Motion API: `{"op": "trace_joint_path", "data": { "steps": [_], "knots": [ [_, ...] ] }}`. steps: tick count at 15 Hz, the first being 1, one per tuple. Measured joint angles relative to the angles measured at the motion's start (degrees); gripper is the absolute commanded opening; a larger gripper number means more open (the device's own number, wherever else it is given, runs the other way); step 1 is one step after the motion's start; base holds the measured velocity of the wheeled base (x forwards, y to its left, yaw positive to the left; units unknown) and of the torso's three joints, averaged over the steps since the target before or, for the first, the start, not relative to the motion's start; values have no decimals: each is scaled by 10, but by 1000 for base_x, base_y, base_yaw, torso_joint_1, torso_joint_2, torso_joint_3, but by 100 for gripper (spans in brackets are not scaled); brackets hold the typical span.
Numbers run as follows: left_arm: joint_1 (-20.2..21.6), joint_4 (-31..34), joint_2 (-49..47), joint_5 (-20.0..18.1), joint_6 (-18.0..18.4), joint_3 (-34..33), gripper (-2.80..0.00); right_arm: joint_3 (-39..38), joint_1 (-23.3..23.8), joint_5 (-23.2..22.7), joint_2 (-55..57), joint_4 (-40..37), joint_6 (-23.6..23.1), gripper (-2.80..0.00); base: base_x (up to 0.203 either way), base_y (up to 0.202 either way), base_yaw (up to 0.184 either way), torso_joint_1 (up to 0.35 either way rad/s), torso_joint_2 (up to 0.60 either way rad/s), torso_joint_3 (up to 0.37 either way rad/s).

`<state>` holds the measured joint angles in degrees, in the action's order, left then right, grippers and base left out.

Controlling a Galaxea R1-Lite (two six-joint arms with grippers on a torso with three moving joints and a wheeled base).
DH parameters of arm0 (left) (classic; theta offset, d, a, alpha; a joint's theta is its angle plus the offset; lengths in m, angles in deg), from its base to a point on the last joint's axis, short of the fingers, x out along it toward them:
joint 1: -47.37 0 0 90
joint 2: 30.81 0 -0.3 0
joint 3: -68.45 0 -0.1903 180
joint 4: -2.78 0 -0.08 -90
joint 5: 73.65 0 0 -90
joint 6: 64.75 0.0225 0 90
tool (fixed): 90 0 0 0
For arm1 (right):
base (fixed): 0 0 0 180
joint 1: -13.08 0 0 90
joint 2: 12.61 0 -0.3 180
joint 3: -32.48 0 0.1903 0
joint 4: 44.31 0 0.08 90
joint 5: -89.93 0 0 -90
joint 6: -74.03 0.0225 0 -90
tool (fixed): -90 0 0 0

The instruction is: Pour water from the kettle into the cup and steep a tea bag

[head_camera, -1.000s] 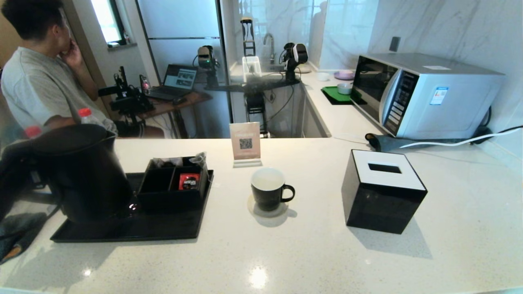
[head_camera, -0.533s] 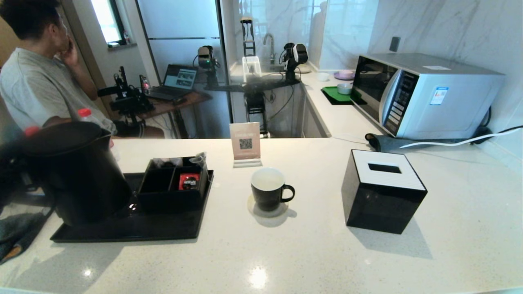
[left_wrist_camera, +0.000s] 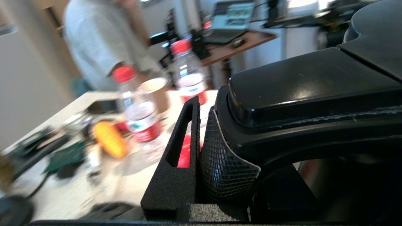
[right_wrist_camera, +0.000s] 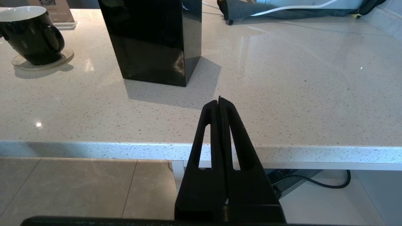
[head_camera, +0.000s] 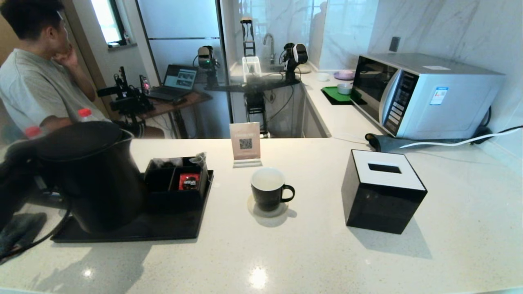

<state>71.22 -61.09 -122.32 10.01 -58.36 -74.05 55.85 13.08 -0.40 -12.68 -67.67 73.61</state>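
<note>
Matte black kettle (head_camera: 96, 175) with flat lid, above the tray (head_camera: 163, 228) at far left, handle clamped by the left gripper (left_wrist_camera: 220, 157); right gripper (right_wrist_camera: 220, 102) closed, empty.

Head view: high, facing forward-down over pale speckled stone bench (head_camera: 310, 253). Left wrist: close behind hand. Right wrist: low off bench's near edge; shares small black white-lined mug (right_wrist_camera: 29, 34) with head view.

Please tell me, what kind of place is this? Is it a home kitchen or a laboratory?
Probably a kitchen used as a robot test space. A silver microwave oven stands on the speckled white stone counter, with a metal sink tap behind. Yet a seated man in a grey T-shirt and an open laptop suggest lab work.
</note>
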Motion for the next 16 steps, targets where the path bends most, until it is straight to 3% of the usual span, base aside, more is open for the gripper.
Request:
{"op": "trace_joint_path", "data": {
  "steps": [7, 14, 16],
  "knots": [
    [-106, 0, 47, 1, 4, -46, -280, 0, 0, 0, 0, 0, 0, -280, 0, 0, 0, 0, 0, 0],
    [-219, 0, 58, 13, 20, -51, -280, 0, 0, 0, 0, 0, 0, -280, 0, 0, 0, 0, 0, 0],
    [-254, 1, 58, 36, 29, -49, -280, 0, 0, 0, 0, 0, 0, -280, 0, 0, 0, 0, 0, 0]
  ]
}}
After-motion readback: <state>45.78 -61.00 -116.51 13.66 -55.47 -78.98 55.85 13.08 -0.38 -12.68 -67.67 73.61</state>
